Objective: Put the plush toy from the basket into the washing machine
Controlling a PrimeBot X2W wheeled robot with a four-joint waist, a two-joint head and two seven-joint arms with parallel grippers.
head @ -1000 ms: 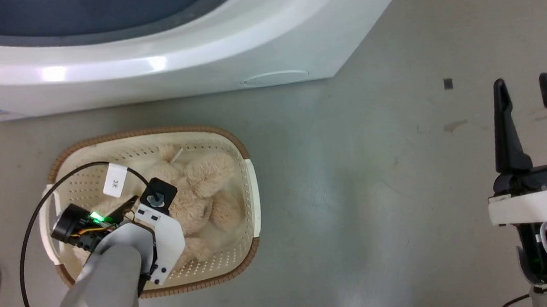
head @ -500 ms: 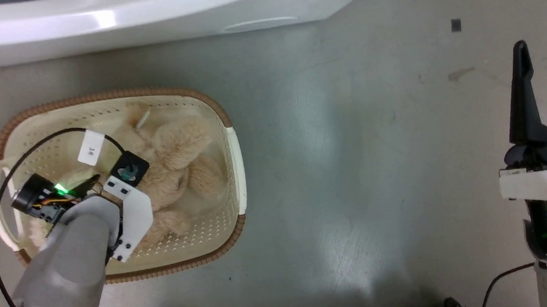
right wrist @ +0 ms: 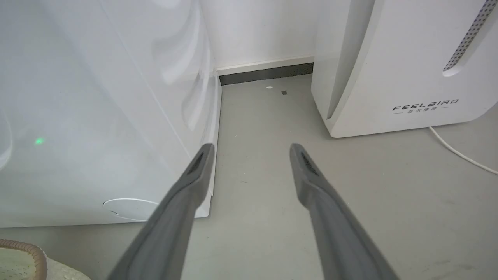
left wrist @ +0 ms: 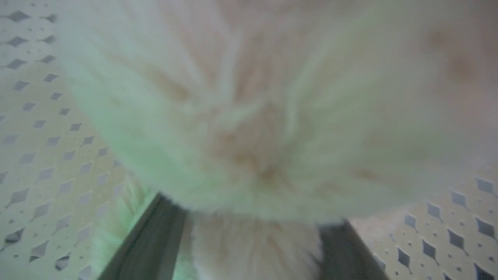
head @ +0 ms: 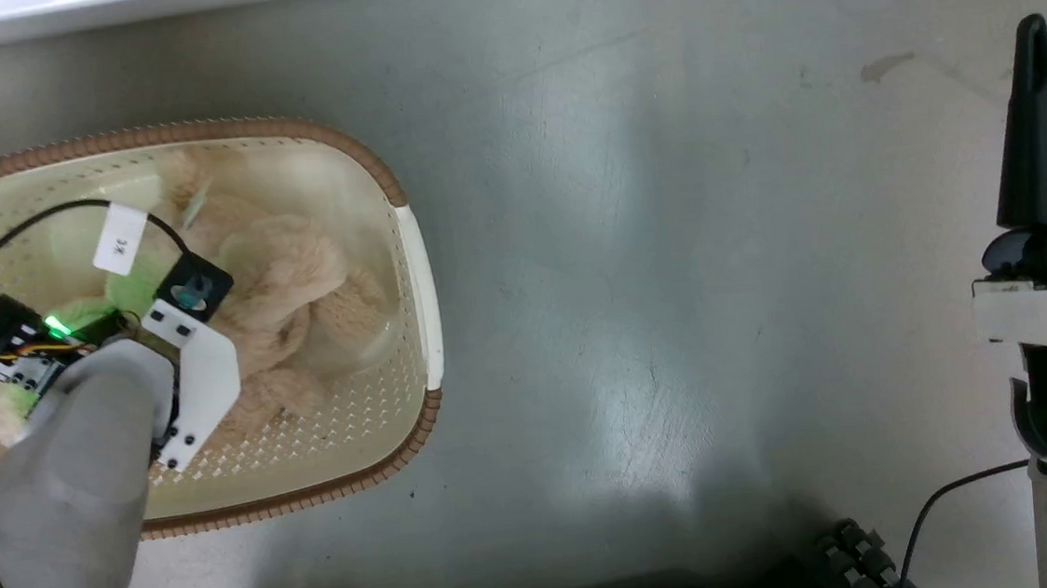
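The cream basket (head: 415, 274) with a brown rim stands on the floor at the left of the head view. The fluffy beige plush toy (head: 298, 274) lies inside it. My left wrist (head: 187, 358) reaches down into the basket over the toy and hides the fingers there. In the left wrist view my left gripper (left wrist: 249, 210) is open, its two dark fingers (left wrist: 155, 241) spread wide and sunk into the plush toy (left wrist: 249, 116). My right gripper (right wrist: 249, 155) hangs open over bare floor, far right of the basket. The white washing machine (right wrist: 97, 116) shows its side.
A white strip of the washing machine (head: 89, 3) runs along the head view's top edge. A white FEELBIRD appliance (right wrist: 389, 58) stands right of it, with a floor gap between and a white cable (right wrist: 459, 153) beside it. The basket rim (right wrist: 23, 249) shows at lower left.
The head camera has moved, so the washing machine has slid almost out of the top of the picture. My left wrist stays over the plush toy in the basket. The right gripper remains open.
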